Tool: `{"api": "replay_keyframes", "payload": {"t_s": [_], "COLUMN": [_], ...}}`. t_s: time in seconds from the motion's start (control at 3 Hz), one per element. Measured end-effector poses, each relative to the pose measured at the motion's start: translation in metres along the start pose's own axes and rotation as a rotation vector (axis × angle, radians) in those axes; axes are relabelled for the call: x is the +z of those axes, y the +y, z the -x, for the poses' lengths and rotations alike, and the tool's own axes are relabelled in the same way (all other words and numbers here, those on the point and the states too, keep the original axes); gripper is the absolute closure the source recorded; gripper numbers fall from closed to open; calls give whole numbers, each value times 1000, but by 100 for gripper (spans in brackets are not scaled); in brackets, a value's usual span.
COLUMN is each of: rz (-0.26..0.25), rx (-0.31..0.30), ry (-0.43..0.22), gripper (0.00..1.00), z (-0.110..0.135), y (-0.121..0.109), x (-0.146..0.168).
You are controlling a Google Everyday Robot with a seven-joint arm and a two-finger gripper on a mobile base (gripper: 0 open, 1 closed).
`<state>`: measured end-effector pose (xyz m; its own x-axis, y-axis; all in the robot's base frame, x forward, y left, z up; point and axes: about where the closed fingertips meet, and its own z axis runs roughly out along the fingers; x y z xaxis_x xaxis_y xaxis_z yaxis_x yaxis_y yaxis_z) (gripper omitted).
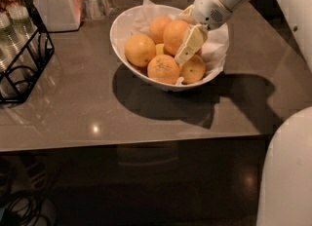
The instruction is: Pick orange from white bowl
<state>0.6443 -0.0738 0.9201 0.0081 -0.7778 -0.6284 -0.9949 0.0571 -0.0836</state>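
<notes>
The white bowl (118, 28), lined with crumpled white paper, stands on the grey table and holds several oranges. The orange (173, 34), large and evenly coloured, lies at the middle right of the pile. My gripper (188, 48) reaches down from the upper right into the bowl and rests against the right side of this orange. A speckled orange (164, 69) lies in front of it, another orange (140, 49) to the left, and one (194, 69) at the front right, below the gripper.
A white lidded jar (52, 3) stands at the back left. A black wire rack (19, 59) with glasses stands at the left edge. My white body (287, 171) fills the lower right. The table's front edge runs below the bowl.
</notes>
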Motion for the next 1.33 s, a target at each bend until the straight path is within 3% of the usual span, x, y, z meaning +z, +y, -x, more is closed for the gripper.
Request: {"api": "replay_keyframes", "payload": {"t_s": [1.0,1.33], "rz": [-3,-28], "rx": [-2,-27], "ry": [0,-28], "gripper": [100,100], "z": [1,9], "y": [0,3], "x": [-7,-11]}}
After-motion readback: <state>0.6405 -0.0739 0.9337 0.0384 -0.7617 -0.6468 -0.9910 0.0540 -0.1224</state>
